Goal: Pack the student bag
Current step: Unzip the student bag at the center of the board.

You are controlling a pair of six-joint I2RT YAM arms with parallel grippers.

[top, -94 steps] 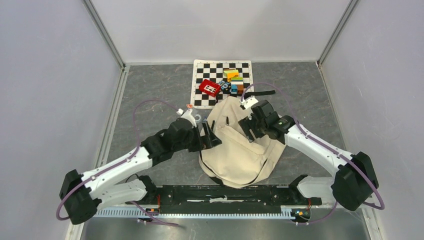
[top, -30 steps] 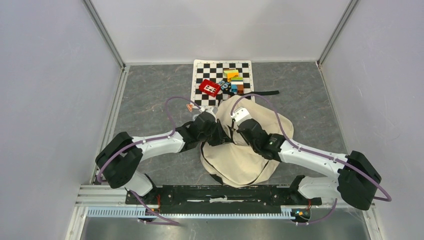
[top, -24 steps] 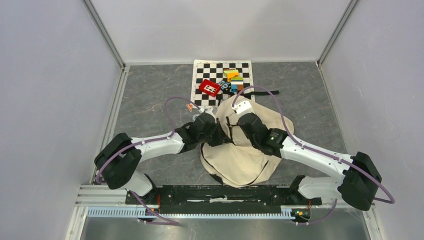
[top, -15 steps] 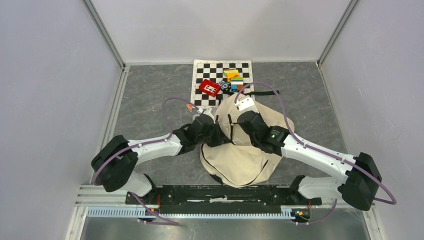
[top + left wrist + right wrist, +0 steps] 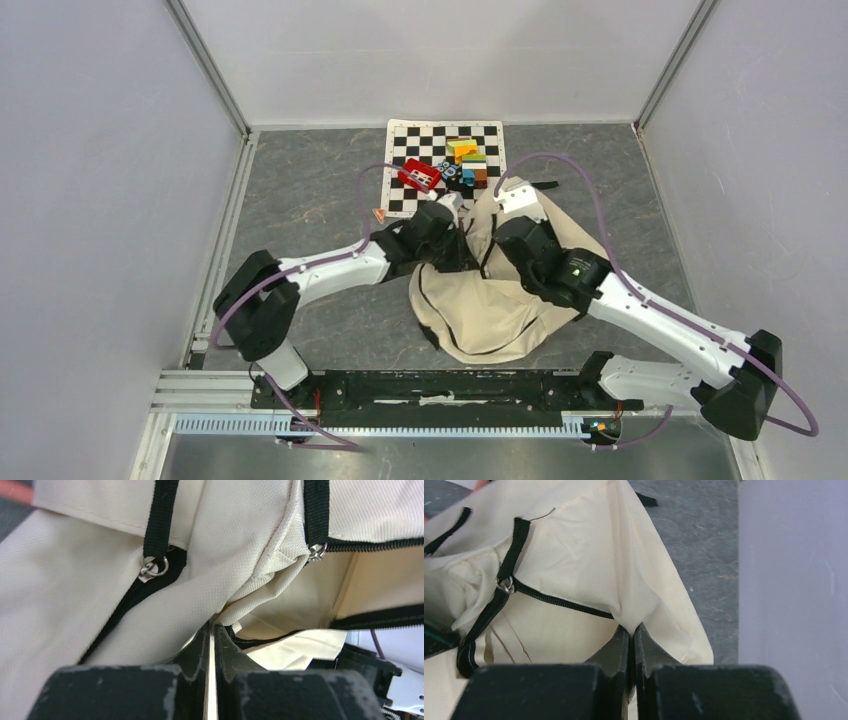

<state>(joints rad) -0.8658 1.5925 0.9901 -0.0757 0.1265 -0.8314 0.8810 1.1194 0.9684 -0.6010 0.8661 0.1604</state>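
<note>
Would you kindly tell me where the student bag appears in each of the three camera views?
Top external: the student bag lies mid-table between both arms, just on the near side of the checkerboard.
Left wrist: it fills the frame, its fabric pinched in the left gripper at bottom centre.
Right wrist: it covers the left and centre, pinched in the right gripper.
Shared landmark: the bag's black zipper, visible in all three.

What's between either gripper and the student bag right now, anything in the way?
Nothing visible. The left gripper and the right gripper are each shut on a fold of the student bag fabric. The toy blocks lie on the checkered mat beyond the bag, not in between.
</note>
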